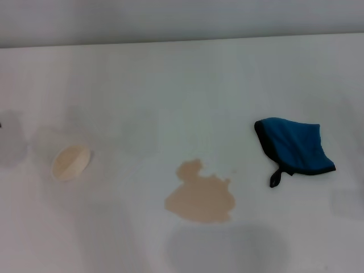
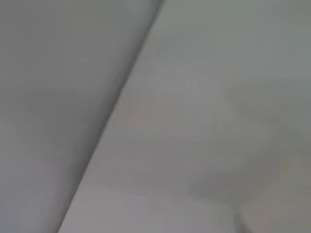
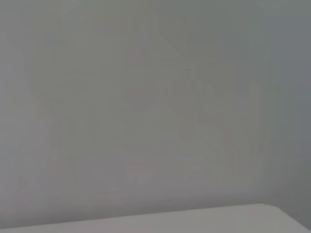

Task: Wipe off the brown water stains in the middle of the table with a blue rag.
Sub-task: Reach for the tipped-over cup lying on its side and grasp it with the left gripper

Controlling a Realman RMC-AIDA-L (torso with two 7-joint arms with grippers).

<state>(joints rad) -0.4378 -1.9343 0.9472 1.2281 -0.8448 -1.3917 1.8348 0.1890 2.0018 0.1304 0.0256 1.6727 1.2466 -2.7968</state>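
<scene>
The white table [image 1: 170, 91] lies wide before the robot, and neither gripper shows in the head view, but both pincers are apart. The two wrist cameras give only plain grey surface and a pale edge, nothing to name.

Down toward the near edge, about midway along it, sit the brown water stains [image 1: 200, 196]: one light tan, flat blotch with lobed edges. It is broadest at its near side, and a smaller lobe juts from its left part toward the far edge, so the whole patch runs roughly from near right to far left.

Over on the right, well apart from the blotch and closer to the right edge, lies the blue rag [image 1: 296, 148]. It is bunched and folded, bright blue with black trim along its left and near borders. Its long axis slants from far left to near right, the near-right corner pointing at the right edge. A short black loop tab [image 1: 275, 178] hangs off its near-left corner and points toward the near edge, lying flat on the surface just between rag and stain, touching neither blotch nor anything else.

Across on the left side, near the left edge, a white paper cup [image 1: 70, 162] lies tipped on its side, its open mouth turned up and toward the right.
</scene>
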